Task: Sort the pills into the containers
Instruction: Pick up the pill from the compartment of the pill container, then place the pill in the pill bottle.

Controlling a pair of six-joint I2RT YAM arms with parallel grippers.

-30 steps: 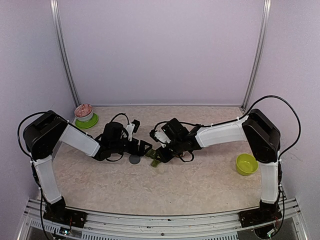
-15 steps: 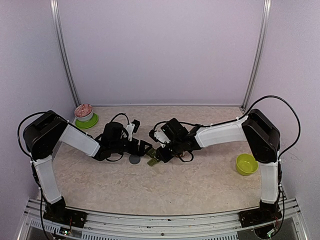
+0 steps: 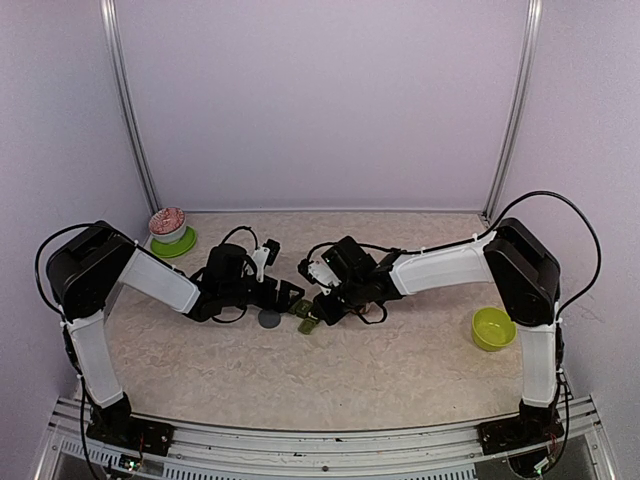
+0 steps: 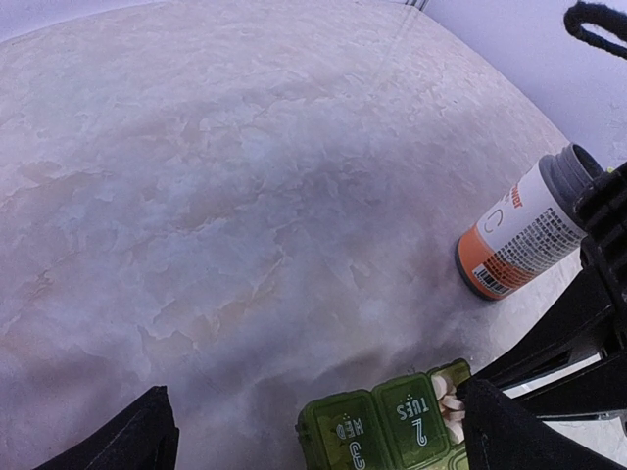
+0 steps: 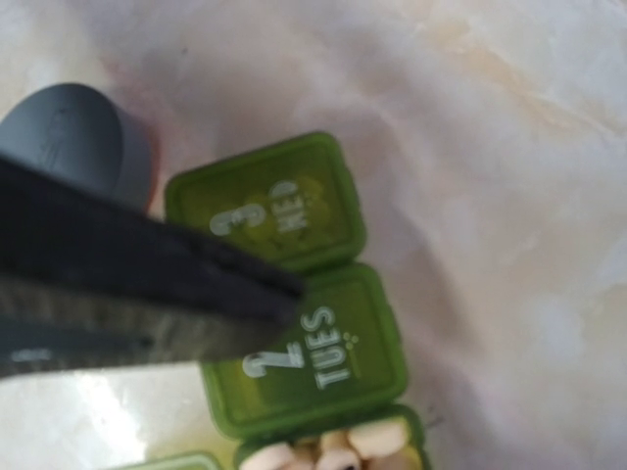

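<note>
R gripper (image 5: 289, 294) jaws pressed together, tip over mid lid of containers (image 5: 333, 357) at frame ctr; L gripper (image 4: 315, 392) jaws spread wide, containers at bottom edge betw. them.

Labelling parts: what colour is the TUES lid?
Green with pale lettering; the TUES lid shows best in the right wrist view.
</note>
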